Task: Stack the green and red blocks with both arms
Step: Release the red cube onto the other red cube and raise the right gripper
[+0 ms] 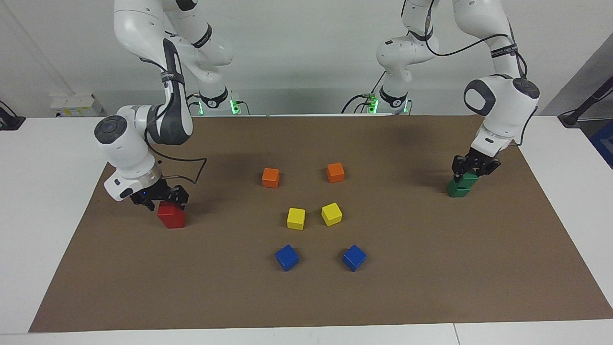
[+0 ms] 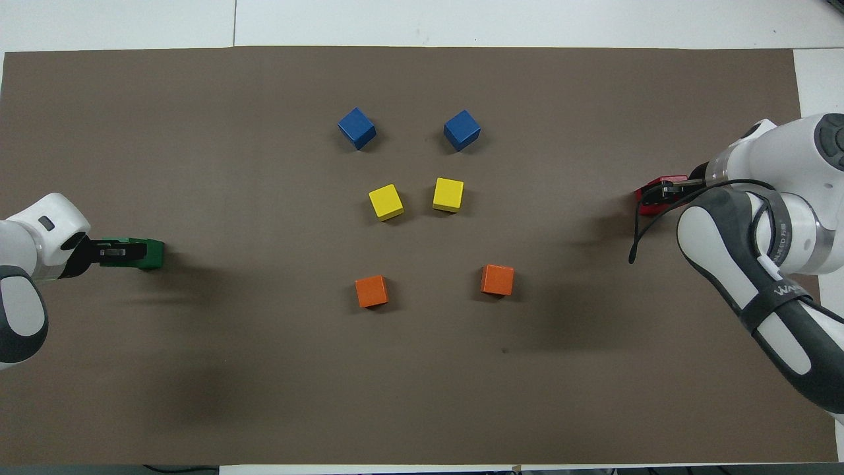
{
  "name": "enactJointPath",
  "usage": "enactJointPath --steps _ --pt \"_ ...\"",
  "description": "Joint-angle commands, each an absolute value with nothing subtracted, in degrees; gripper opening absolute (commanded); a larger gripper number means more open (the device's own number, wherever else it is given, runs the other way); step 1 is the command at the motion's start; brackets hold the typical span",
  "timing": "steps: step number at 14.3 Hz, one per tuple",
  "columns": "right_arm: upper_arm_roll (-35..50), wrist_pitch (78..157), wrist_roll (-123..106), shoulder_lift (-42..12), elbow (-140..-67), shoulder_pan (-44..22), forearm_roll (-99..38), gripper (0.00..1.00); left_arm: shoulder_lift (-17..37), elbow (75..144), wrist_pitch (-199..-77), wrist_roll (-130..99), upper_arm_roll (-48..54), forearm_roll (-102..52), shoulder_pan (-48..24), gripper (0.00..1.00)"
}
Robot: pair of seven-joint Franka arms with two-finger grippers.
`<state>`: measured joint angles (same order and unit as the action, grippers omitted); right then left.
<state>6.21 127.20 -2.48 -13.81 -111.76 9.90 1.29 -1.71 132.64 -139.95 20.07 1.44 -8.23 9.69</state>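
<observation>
While the left gripper clamps the upper green block, square it before release; right gripper, jaws apart over the red stack, should lift straight.

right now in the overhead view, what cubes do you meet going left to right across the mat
dark green matte cube stack → blue cube → orange cube → yellow cube → second yellow cube → second blue cube → second orange cube → bright red cube stack

The right arm has a black band with white letters. They look like "WA", but the rest is too small to read. Nearby on the arm, "NEED" can be read.
</observation>
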Motion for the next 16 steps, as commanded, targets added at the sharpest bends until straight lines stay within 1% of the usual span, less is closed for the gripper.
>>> enactJointPath --steps 1,3,6,9,10,12,14,15,16 --pt "6.85 116.16 -3.52 -11.78 -105.41 9.93 1.85 1.00 -1.94 134.74 -143.34 21.62 1.85 -9.84 10.55 0.00" --pt "7.29 109.36 -3.60 -9.16 -101.88 9.84 1.76 1.00 -1.50 134.74 -143.79 21.53 1.85 -9.84 10.46 0.00" --pt "7.47 104.35 -3.52 -3.09 -101.08 8.54 1.50 1.00 -1.32 135.09 -143.70 21.18 1.85 -9.84 10.55 0.00" --pt "7.47 97.66 -3.25 0.96 -99.59 7.39 1.32 1.00 -1.23 135.35 -143.79 21.18 1.85 -9.84 10.55 0.00" --pt "7.47 95.82 -3.25 1.58 -98.80 7.30 1.32 1.00 -1.23 135.35 -143.79 21.18 1.85 -9.84 10.46 0.00" --pt "7.56 92.65 -3.34 0.80 -95.73 7.38 1.49 1.00 -1.23 135.35 -143.79 21.44 1.85 -9.84 10.37 0.00" --pt "7.47 92.11 -3.34 0.79 -95.89 7.38 1.41 1.00 -0.79 135.18 -143.88 21.88 1.85 -9.84 10.28 0.00" --pt "7.47 92.11 -3.34 0.97 -96.24 7.38 1.41 1.00 -0.79 135.09 -144.23 21.97 1.85 -9.84 10.20 0.02" --pt "7.47 91.94 -3.34 1.05 -96.33 7.38 1.41 1.00 -0.70 135.09 -144.75 22.06 1.85 -9.76 10.11 0.30"
